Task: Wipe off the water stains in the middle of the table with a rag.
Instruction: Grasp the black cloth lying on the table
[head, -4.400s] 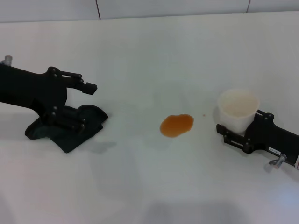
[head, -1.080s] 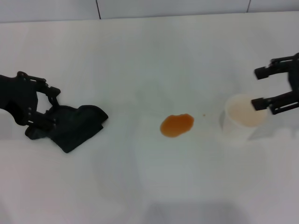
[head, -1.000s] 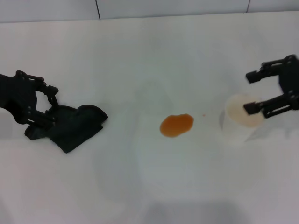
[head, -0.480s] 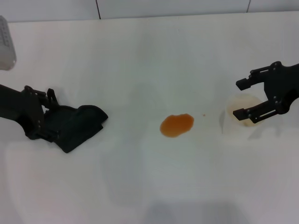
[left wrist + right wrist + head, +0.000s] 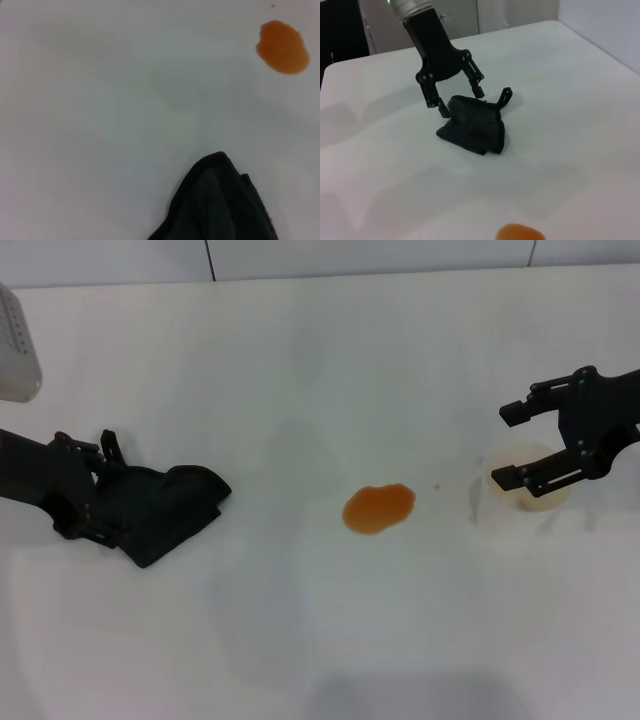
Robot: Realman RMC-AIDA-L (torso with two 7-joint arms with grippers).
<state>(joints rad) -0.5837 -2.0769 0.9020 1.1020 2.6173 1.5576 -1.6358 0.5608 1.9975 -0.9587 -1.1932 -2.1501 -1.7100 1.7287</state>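
The orange-brown water stain (image 5: 378, 508) lies mid-table (image 5: 300, 370); it also shows in the left wrist view (image 5: 282, 46) and at the edge of the right wrist view (image 5: 520, 233). The dark rag (image 5: 165, 505) lies rumpled to the stain's left on the table (image 5: 220, 205). My left gripper (image 5: 110, 490) is open, low at the rag's left edge, its fingers straddling that edge (image 5: 460, 101). The rag (image 5: 475, 127) rests flat, not lifted. My right gripper (image 5: 503, 445) is open and empty, hovering above the cup.
A white cup (image 5: 520, 502) stands right of the stain, under my right gripper. A grey seam (image 5: 300, 277) runs along the table's back edge. A pale grey arm part (image 5: 15, 350) shows at the far left.
My right gripper let go of the cup, rose and drifted left above it. My left gripper lowered and settled at the rag's left edge. Rag and stain have not moved.
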